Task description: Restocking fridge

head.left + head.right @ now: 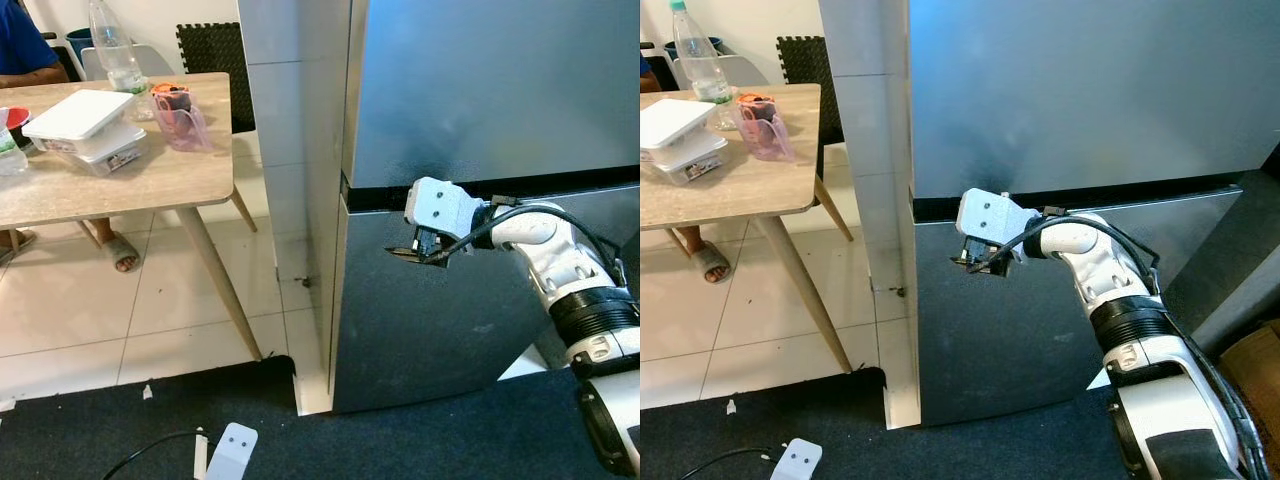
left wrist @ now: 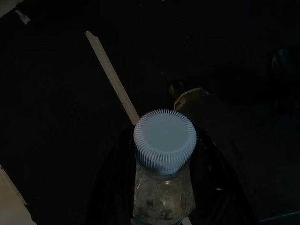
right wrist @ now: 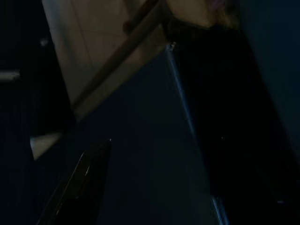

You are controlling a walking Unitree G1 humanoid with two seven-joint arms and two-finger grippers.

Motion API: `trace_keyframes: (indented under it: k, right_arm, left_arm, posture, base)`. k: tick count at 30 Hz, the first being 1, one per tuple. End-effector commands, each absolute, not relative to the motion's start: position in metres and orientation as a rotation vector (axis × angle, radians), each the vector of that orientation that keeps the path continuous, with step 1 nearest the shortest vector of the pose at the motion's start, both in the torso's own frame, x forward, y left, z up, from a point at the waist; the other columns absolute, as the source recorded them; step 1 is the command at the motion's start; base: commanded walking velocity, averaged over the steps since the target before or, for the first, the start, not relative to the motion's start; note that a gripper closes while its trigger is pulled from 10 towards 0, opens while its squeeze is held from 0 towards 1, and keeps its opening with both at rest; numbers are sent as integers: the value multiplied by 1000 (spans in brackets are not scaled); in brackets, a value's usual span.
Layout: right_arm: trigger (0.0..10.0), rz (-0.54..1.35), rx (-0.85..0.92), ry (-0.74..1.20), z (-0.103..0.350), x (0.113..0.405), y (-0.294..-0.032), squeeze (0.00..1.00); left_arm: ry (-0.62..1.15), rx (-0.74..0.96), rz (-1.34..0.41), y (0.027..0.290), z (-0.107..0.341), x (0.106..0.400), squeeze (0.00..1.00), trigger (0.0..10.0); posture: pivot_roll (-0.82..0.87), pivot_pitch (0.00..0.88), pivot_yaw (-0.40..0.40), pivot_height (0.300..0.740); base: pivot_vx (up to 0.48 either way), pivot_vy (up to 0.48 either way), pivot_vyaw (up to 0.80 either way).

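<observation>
A tall grey fridge stands before me with both doors closed. My right gripper is pressed against the top edge of the lower door, just under the dark seam and near the door's left side. The right wrist view is dark and shows the door's edge running past. In the left wrist view, my left gripper is shut on a clear bottle with a white ribbed cap, held upright over the dark floor.
To the left stands a wooden table bearing white boxes, a pink container and a water bottle. A person in blue sits behind it. A white tiled column flanks the fridge. The white block and cable of my left gripper show above the dark carpet.
</observation>
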State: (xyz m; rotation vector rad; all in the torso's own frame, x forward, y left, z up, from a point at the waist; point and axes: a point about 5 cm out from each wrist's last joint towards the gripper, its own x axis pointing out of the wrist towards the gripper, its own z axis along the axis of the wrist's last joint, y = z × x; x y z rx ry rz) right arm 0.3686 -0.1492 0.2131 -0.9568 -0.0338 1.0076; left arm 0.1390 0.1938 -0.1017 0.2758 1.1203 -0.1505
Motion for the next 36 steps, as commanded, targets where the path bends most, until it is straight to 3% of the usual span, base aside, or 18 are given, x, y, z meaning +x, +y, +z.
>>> trace_keyframes:
  k: [1,14,23,30,36]
  right_arm:
    - [10000,1010,-1047,23,214,369,-152,0]
    - [10000,1137,-1144,189,197,354,-162,0]
    - [10000,1368,-982,205,207,328,-157,0]
    - [10000,1418,-948,201,213,321,-155,0]
    - [10000,1424,-888,65,232,317,-151,0]
  left_arm:
    - [1166,266,-167,190,-106,127,0,10000]
    - [1166,268,-174,189,-107,127,0,10000]
    - [1168,274,-175,190,-106,127,0,10000]
    - [1168,274,-175,190,-106,127,0,10000]
    - [1167,271,-175,189,-106,128,0,10000]
  posture:
    - [-49,0,-56,740]
    - [-53,0,-55,740]
    - [-51,0,-56,740]
    - [-51,0,-58,740]
    - [-53,0,-59,740]
  base:
    - [0,0,0]
    - [0,0,0]
    - [0,0,0]
    - [0,0,0]
    - [0,0,0]
